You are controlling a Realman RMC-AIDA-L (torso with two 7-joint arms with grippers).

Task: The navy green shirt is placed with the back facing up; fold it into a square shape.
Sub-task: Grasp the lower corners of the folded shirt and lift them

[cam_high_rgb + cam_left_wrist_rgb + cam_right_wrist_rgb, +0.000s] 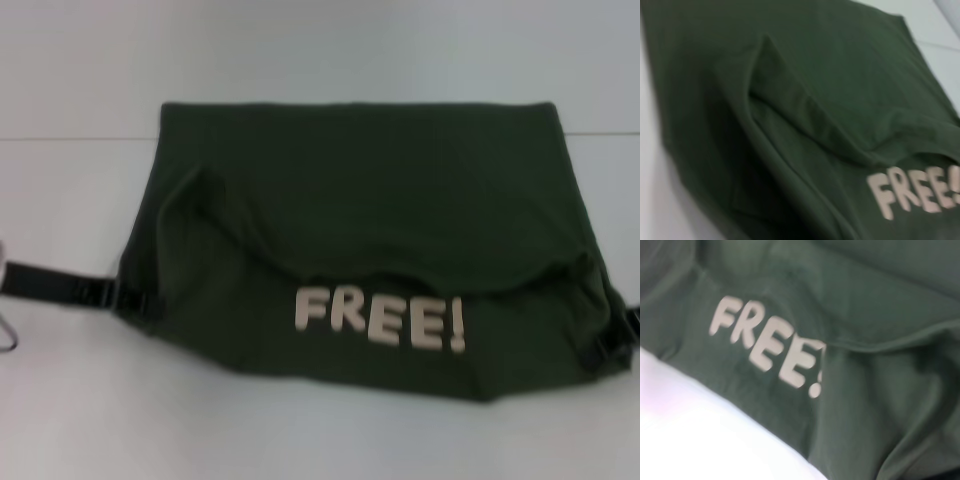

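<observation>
The navy green shirt (360, 190) lies on the white table as a wide, roughly rectangular bundle. A layer is folded over it, and its curved edge runs across the middle. Below that edge a pale "FREE!" print (380, 320) faces up. My left gripper (135, 300) is at the shirt's near left edge, touching the cloth. At the near right edge, my right gripper (618, 345) is partly hidden behind the fabric. The left wrist view shows the shirt (805, 75) with raised folds and the print (912, 192). The right wrist view shows the shirt (890, 315) and the print (767, 347) close up.
The white table (80, 400) shows bare on the near side and to the left of the shirt. A seam line crosses the table behind the shirt. A thin metal loop (8, 335) sits at the far left edge of the head view.
</observation>
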